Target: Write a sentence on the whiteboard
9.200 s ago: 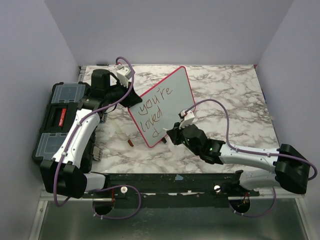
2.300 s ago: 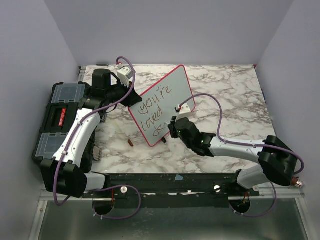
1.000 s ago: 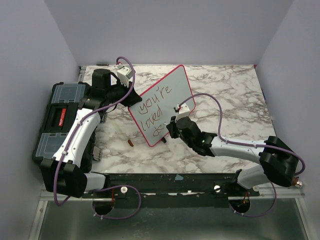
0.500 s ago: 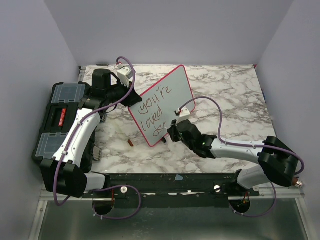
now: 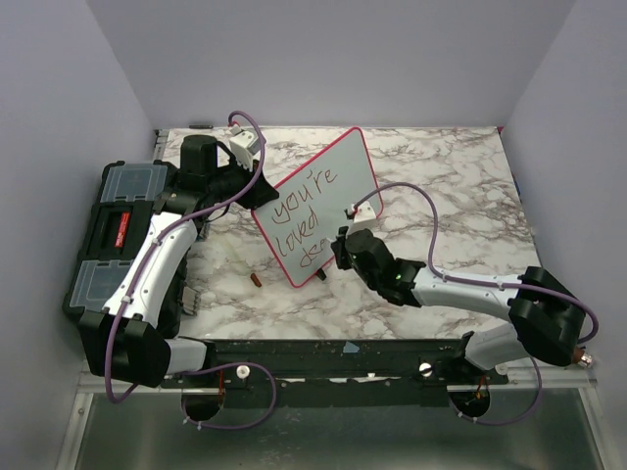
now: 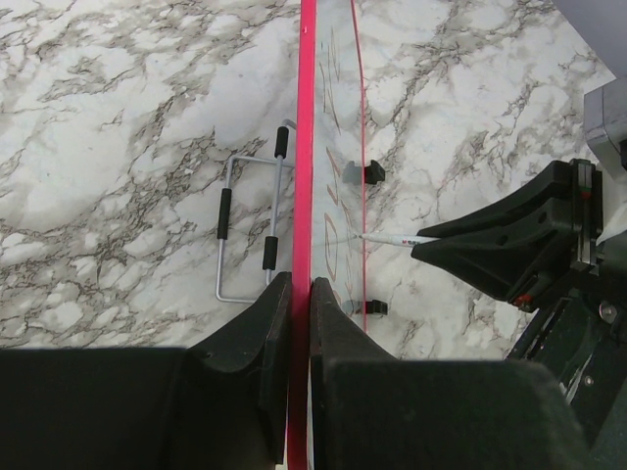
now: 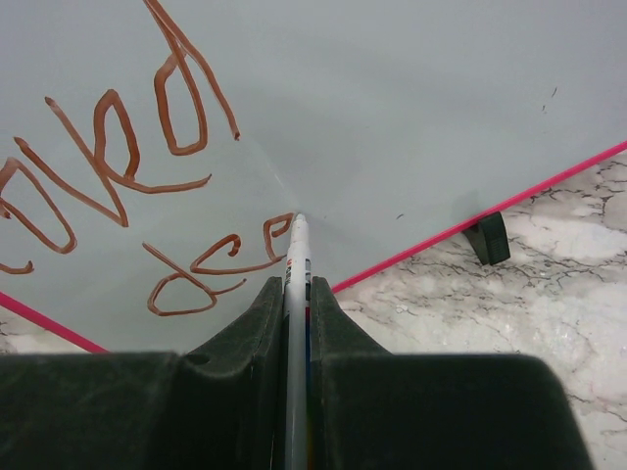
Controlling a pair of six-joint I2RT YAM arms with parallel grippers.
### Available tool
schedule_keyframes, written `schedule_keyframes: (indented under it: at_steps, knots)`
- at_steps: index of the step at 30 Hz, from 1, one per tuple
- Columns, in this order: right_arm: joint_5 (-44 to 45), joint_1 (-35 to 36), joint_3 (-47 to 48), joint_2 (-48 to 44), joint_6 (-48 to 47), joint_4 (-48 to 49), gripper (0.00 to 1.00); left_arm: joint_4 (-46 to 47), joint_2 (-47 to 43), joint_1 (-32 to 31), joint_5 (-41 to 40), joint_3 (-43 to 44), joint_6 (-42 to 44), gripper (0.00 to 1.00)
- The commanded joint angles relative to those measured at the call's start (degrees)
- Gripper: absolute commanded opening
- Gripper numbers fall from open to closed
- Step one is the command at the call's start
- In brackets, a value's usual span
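Observation:
The whiteboard [image 5: 318, 201], glossy grey-white with a thin red-pink frame, stands tilted on the marble table and carries brown writing "you're loved" and a third line begun below. My left gripper [image 6: 302, 289] is shut on the board's red edge [image 6: 306, 147], seen edge-on in the left wrist view. My right gripper [image 7: 296, 294] is shut on a white marker [image 7: 297, 264]. The marker's tip touches the board [image 7: 411, 108] at the end of the newest brown letters. In the top view the right gripper [image 5: 343, 250] is at the board's lower right part.
A black toolbox [image 5: 118, 235] with clear lids stands at the left. A small brown marker cap [image 5: 256, 280] lies on the table in front of the board. A wire stand [image 6: 250, 230] lies behind the board. Grey walls enclose the table.
Over nine seconds the third line of brown writing has grown by several letters. In the last second my right gripper moved slightly up and right along the board. The left arm has not moved.

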Motion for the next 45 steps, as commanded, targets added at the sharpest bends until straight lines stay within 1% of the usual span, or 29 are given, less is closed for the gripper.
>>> schedule_keyframes:
  at_steps: [1,7,11,24,45]
  knots:
    - [2.92,-0.06,1.45,-2.13,-1.22,-2.05,0.01,-1.27,0.4,-0.38,-1.66,0.63,3.13,0.0]
    - [2.49,-0.04,-0.27,-5.1,-0.85,-2.8,0.01,-1.29,0.23,-0.38,-1.72,0.63,3.09,0.0]
    - [2.66,0.0,-1.27,-5.46,-0.4,-2.45,0.01,-1.25,0.12,-0.38,-1.67,0.6,3.11,0.0]
    - [3.11,-0.04,0.34,-1.79,0.47,0.31,0.01,-1.06,-0.38,-0.47,-1.49,0.41,2.96,0.0]
    - [4.36,-0.28,4.19,1.9,-0.63,0.95,0.01,-1.03,-0.63,-0.49,-1.43,0.53,2.95,0.0]
